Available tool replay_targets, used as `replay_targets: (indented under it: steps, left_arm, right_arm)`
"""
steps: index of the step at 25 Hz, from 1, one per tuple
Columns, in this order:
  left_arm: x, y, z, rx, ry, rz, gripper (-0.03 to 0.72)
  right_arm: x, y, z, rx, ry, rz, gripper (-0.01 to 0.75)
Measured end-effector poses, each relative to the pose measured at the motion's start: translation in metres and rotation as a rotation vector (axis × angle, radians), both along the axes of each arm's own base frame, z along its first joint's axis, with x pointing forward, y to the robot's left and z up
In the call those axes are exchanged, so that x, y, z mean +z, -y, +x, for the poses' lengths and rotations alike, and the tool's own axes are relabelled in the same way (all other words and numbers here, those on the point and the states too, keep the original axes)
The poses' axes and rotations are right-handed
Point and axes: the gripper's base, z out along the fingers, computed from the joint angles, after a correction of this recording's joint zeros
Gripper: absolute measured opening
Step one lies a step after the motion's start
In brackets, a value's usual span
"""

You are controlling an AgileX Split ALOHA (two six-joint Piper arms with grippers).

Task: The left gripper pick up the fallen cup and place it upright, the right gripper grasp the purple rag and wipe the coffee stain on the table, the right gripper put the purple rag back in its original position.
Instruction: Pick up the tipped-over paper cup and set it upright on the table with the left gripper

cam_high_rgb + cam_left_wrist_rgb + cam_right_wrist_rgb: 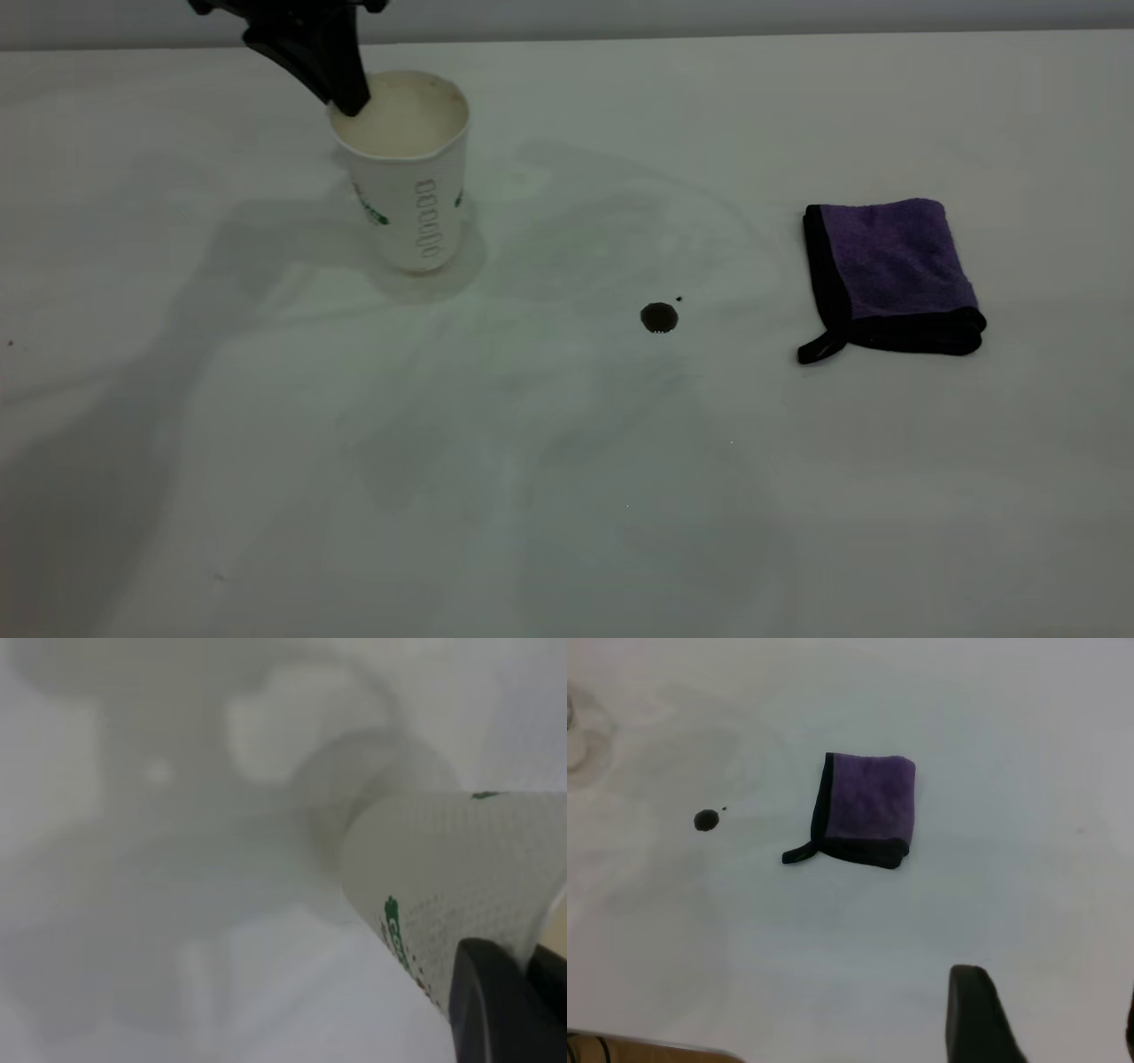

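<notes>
The white cup [407,190] with green lettering is held upright just above the back left of the table [532,496]. My left gripper [347,99] comes down from above and pinches the cup's rim, one dark finger outside the wall and one inside; the left wrist view shows the cup wall [461,877] between the fingers of this gripper [532,958]. The coffee stain [658,317] is a small dark round spot at mid table, also in the right wrist view [706,820]. The purple rag [895,266] lies folded at the right [868,806]. My right gripper [1050,997] is open and empty, high above and well away from the rag, out of the exterior view.
A tiny dark speck [679,299] sits just beside the stain. Faint shadows fall on the table around the cup and stain. A brown object shows in the right wrist view.
</notes>
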Motion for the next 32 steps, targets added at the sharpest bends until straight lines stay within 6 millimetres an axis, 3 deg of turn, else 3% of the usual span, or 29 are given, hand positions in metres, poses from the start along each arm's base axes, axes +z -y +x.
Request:
replay_targets:
  steps: [14,19,24,29,32]
  left_arm:
    - [-0.025,0.007,0.002,-0.023,-0.009,-0.043,0.027]
    - [-0.028,0.007,0.002,-0.022,-0.015,-0.044,0.062]
    - [-0.03,0.007,0.002,-0.021,-0.021,-0.043,0.186]
    - [-0.027,0.007,0.0,-0.027,-0.037,-0.044,0.385]
    - [-0.022,0.007,-0.001,-0.034,-0.042,-0.044,0.466]
  right_arm:
    - [0.0,0.0,0.0,0.0,0.0,0.0,0.44]
    - [0.0,0.0,0.0,0.0,0.0,0.0,0.44]
    - [0.0,0.0,0.0,0.0,0.0,0.0,0.44]
    - [0.0,0.0,0.0,0.0,0.0,0.0,0.44]
    - [0.0,0.0,0.0,0.0,0.0,0.0,0.44]
